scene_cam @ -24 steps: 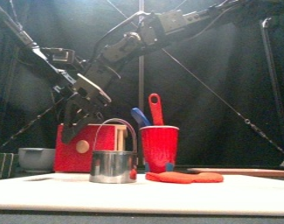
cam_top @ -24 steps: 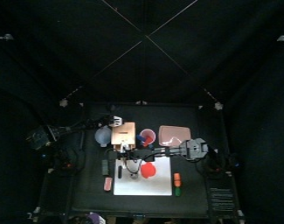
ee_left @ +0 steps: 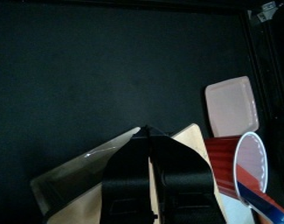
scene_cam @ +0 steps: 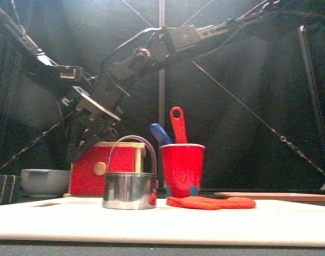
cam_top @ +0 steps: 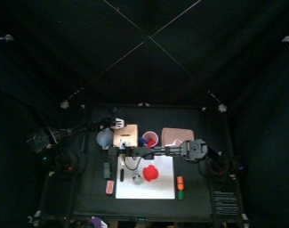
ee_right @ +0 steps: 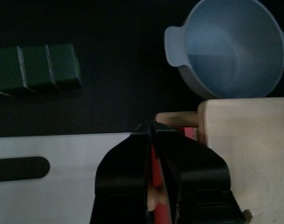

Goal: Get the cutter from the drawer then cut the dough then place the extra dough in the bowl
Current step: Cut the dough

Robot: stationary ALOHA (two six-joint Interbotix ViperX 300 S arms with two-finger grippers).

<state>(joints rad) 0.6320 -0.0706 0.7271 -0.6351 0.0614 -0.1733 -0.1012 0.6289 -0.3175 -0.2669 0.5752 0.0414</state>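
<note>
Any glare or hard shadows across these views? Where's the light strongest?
Front view: bright haze behind the arms up top, glints on the metal cutter, white board brightly lit. Top view: mostly dark, light pools on the board. Left wrist view: black table top dominates, pink tray lit pale. Right wrist view: bowl evenly lit, no glare.

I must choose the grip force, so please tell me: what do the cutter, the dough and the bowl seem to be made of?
Cutter: most likely metal. Its wall is shiny silver with bright reflections, and the handle is thin wire.
Dough: it looks like soft modelling dough. It is matte red and flat, with an uneven edge.
Bowl: probably plastic. It is smooth and evenly blue-grey, with a soft sheen.
</note>
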